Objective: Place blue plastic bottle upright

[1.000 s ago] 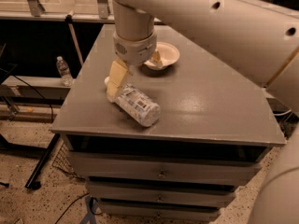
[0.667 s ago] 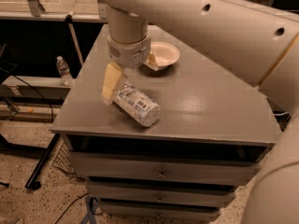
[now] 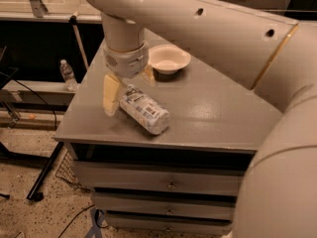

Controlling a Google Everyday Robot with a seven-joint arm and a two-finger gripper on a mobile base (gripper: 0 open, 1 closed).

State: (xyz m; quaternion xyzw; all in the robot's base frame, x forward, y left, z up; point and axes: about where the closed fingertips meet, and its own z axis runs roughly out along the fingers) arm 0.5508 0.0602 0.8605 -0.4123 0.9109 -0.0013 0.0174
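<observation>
The blue plastic bottle lies on its side on the grey cabinet top, its pale printed label facing up and one end pointing toward the front edge. My gripper hangs from the big white arm right over the bottle's far end. One yellowish finger reaches down on the bottle's left side, and the other shows just behind it near the bowl. The fingers stand apart around that end, and the bottle still rests on the top.
A white bowl sits on the cabinet behind the bottle. A small clear water bottle stands on a low shelf to the left. The cabinet has drawers below. The white arm fills the right side.
The gripper has moved a little left and down along the bottle's far end. The bottle and the bowl have not moved.
</observation>
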